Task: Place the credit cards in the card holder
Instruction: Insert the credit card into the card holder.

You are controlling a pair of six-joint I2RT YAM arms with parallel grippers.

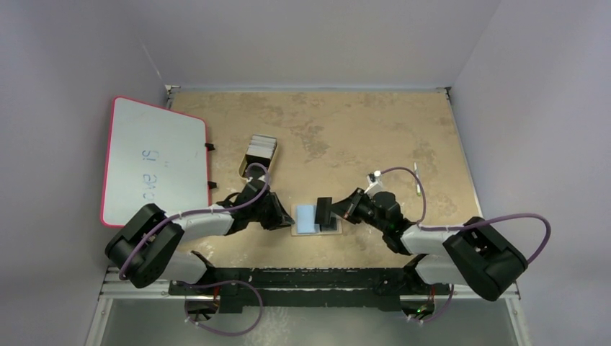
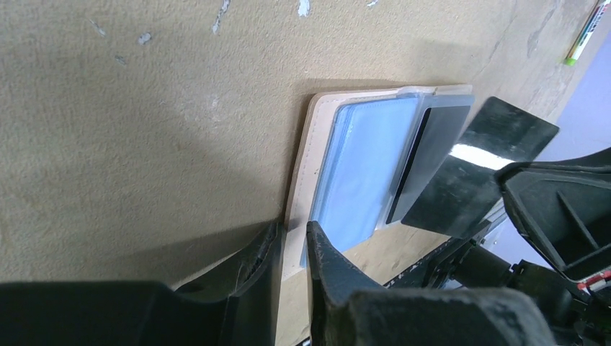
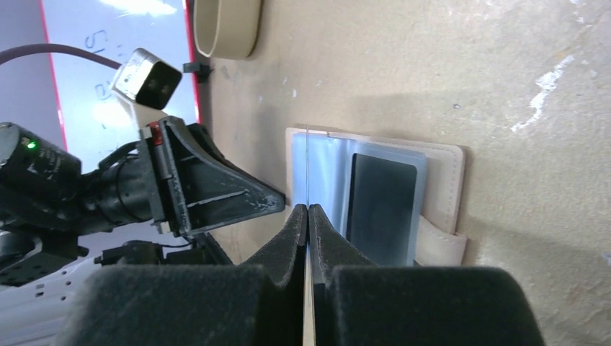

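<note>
Our right jaws are pressed fully together on a black card (image 2: 475,169), held on edge, so from the right wrist it shows only as a thin line running out ahead of the tips. Just past that card's leading edge lies the card holder (image 3: 445,180), spread open and flat on the surface (image 1: 360,137) with its blue-grey clear sleeves facing up. Our left jaws stand only narrowly apart, astride the holder's tan border on the side away from the right jaws, and they appear to pinch it and pin it down. Beside the held card, a dark card (image 3: 382,209) seems to sit already inside one sleeve. We judge the main risk to be the held card missing a sleeve mouth: a corner could ride over the slick plastic or catch under the sleeve's lip. A push at that angle could also drag the holder out of the left jaws' light hold, or twist the card in the right jaws' thin pinch. Aiming at the occupied sleeve would jam it. Farther out beyond the left jaws, a small yellow tray (image 1: 247,164) holds a stack of pale cards (image 1: 263,145); we cannot count them.
</note>
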